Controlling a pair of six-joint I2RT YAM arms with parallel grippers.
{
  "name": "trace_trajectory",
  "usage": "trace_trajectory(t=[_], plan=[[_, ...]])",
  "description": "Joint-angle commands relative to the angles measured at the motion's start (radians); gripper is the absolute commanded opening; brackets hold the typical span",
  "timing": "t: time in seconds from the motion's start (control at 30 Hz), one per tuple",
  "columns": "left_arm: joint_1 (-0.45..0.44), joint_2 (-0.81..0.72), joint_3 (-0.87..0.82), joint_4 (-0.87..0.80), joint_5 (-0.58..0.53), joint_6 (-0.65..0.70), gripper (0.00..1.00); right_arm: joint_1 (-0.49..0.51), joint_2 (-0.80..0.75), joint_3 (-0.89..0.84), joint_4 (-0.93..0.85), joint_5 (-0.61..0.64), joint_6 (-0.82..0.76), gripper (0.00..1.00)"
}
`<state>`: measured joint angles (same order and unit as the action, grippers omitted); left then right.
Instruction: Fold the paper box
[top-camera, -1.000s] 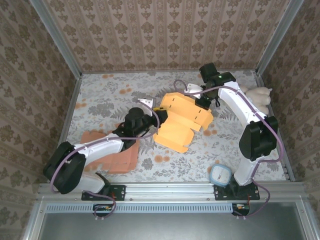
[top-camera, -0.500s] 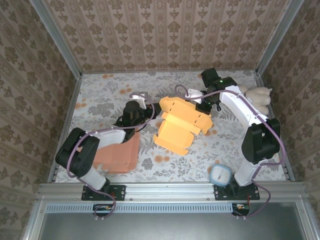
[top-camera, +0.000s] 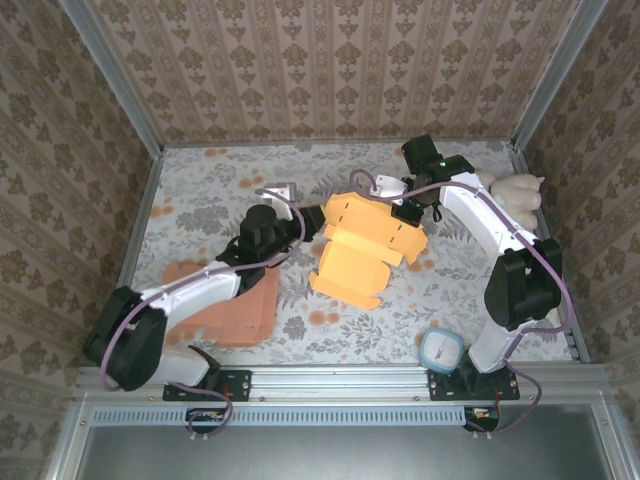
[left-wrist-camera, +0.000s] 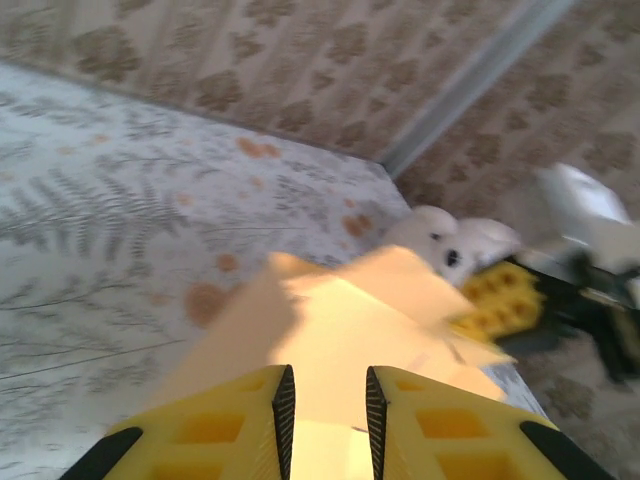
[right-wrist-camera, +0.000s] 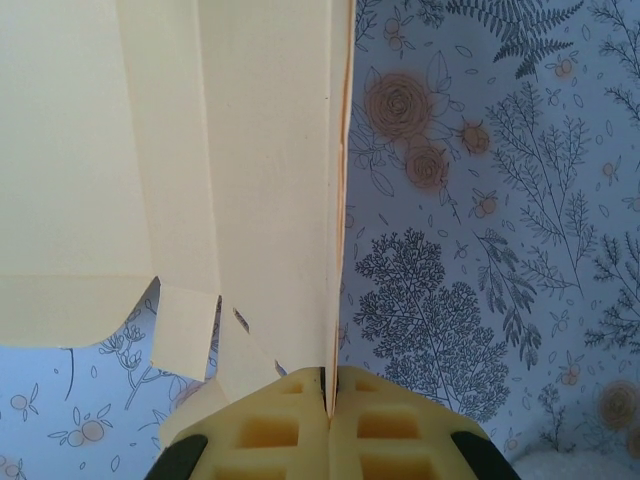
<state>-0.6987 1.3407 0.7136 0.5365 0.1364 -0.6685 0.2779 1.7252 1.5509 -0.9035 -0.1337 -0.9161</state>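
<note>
The orange paper box (top-camera: 362, 245), partly folded, lies mid-table with its flaps spread. My right gripper (top-camera: 405, 207) is shut on its far right edge; in the right wrist view the pads (right-wrist-camera: 300, 420) pinch a thin upright panel of the box (right-wrist-camera: 250, 150). My left gripper (top-camera: 316, 224) is at the box's left edge. Seen from the left wrist, its yellow fingers (left-wrist-camera: 230, 430) stand a narrow gap apart around the gripper's middle (left-wrist-camera: 328, 372). The box's pale panel (left-wrist-camera: 340, 310) lies just beyond them and shows through the gap.
A brick-red flat pad (top-camera: 235, 305) lies under my left arm. A blue-rimmed round container (top-camera: 440, 350) sits near the right arm's base. A white plush toy (top-camera: 518, 190) rests at the far right wall. Patterned walls close the table on three sides.
My left gripper has stayed at the box's left edge and narrowed slightly. The box has shifted a little. The right gripper keeps its hold.
</note>
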Motion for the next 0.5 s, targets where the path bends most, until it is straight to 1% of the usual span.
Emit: trace_trajectory(t=[0.0, 0.07, 0.17, 0.27, 0.4, 0.47], plan=[[-0.056, -0.051, -0.004, -0.081, -0.039, 0.074, 0.28, 0.007, 0.007, 0.023, -0.018, 0.012, 0.008, 0.00], [-0.063, -0.059, -0.014, -0.076, -0.035, 0.059, 0.28, 0.007, 0.013, 0.025, -0.023, 0.009, 0.008, 0.00], [-0.064, -0.028, -0.003, -0.080, -0.020, 0.054, 0.28, 0.006, 0.018, 0.025, -0.025, 0.003, 0.006, 0.00], [-0.058, 0.040, 0.025, -0.080, -0.010, 0.045, 0.27, 0.007, 0.012, 0.021, -0.031, -0.021, -0.004, 0.00], [-0.033, 0.133, 0.075, -0.039, 0.060, 0.011, 0.27, 0.008, -0.003, 0.009, -0.035, -0.039, -0.018, 0.00], [-0.019, 0.170, 0.098, -0.033, 0.072, 0.005, 0.27, 0.007, -0.013, 0.000, -0.031, -0.045, -0.026, 0.00]])
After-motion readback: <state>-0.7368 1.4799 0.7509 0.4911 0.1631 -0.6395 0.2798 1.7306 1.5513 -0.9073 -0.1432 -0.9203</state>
